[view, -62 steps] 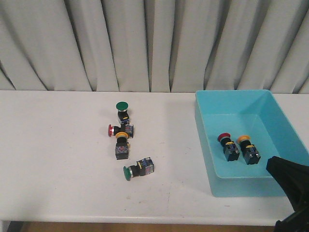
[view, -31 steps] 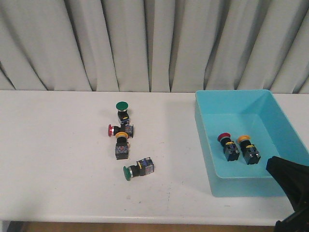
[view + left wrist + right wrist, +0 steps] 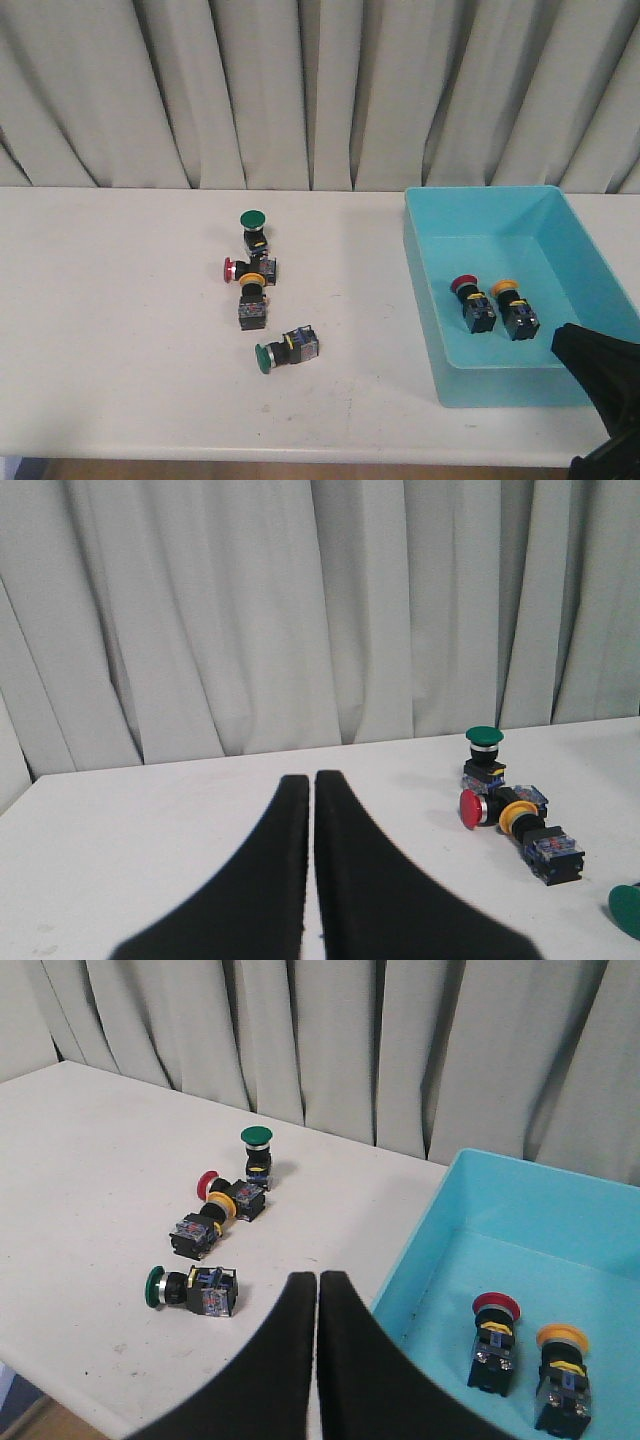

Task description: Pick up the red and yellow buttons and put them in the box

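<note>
On the table, a red button [image 3: 238, 268] and a yellow button [image 3: 252, 298] lie on their sides, touching, left of centre. They also show in the left wrist view, red [image 3: 473, 808] and yellow [image 3: 530, 830], and in the right wrist view, red [image 3: 208, 1184] and yellow [image 3: 205, 1224]. The turquoise box [image 3: 425, 300] stands at the right and holds one red button [image 3: 470, 300] and one yellow button [image 3: 514, 309]. My right gripper [image 3: 560, 342] is shut and empty at the box's near right corner. My left gripper [image 3: 310, 778] is shut and empty above the table, left of the buttons.
A green-capped switch [image 3: 253, 228] stands upright just behind the red button. Another green-capped switch [image 3: 285, 350] lies on its side nearer the front edge. A grey curtain [image 3: 320, 90] hangs behind the table.
</note>
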Robot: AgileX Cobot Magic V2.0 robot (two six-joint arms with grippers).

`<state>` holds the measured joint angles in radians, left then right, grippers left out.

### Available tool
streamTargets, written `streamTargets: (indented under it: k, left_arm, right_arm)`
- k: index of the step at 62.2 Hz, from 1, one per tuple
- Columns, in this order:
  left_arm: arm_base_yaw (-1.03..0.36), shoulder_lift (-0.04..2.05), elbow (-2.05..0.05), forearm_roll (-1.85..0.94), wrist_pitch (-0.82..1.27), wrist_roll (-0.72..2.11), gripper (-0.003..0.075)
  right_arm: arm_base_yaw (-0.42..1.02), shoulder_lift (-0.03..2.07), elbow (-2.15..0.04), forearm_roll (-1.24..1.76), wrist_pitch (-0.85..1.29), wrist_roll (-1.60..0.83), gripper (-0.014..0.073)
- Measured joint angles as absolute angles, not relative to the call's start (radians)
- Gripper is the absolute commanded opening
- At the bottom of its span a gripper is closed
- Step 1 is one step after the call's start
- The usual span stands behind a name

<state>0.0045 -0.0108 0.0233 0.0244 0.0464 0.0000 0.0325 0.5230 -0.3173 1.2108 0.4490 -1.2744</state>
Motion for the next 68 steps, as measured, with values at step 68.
streamTargets:
  k: [68]
  left_arm:
    - [0.004, -0.011, 0.023, 0.025, 0.046, 0.000, -0.0007]
  right_arm:
    - [0.032, 0.296, -0.284, 0.387, 0.423, -0.402, -0.0006]
